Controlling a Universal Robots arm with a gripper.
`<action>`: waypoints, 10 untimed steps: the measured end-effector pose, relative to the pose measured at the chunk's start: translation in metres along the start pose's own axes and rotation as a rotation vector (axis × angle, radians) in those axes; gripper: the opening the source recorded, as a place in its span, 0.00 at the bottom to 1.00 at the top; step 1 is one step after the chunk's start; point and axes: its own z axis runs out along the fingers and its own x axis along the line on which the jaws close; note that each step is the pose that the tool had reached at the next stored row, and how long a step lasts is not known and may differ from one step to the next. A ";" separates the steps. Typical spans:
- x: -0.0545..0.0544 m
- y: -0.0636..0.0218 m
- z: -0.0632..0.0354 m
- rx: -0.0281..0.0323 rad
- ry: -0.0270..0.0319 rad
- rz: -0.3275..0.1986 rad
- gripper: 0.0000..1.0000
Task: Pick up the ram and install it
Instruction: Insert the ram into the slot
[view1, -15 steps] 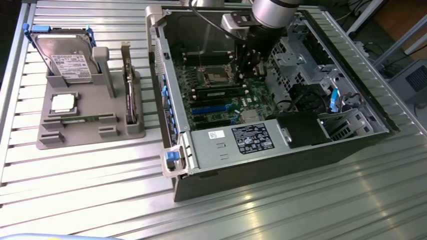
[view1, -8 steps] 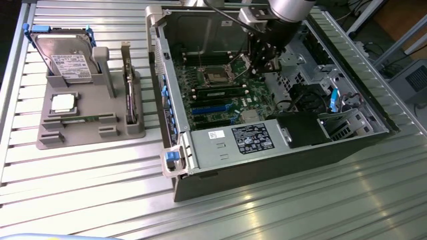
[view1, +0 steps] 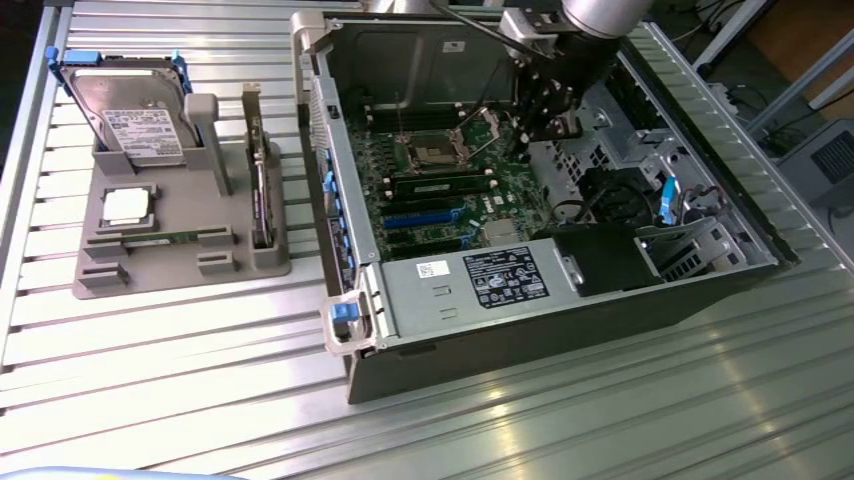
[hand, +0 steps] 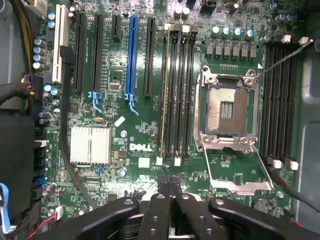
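The black gripper (hand: 170, 192), fingers pressed together with nothing between them, hung over a green Dell motherboard (hand: 130, 125). A thin green ram stick (hand: 163, 100) sat edge-up in one long black memory slot beside the square metal CPU socket (hand: 227, 110).

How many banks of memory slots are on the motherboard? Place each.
2. One bank lies between the CPU socket and the blue expansion slot; the other bank lies on the socket's opposite side. The gripper may hide more.
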 end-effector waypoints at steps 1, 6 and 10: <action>0.000 -0.0005 -0.0026 0.0000 -0.0007 0.000 0.10; 0.000 -0.0047 -0.0197 0.0008 -0.0172 -0.005 0.10; 0.000 -0.0050 -0.0219 0.0009 -0.0189 -0.005 0.10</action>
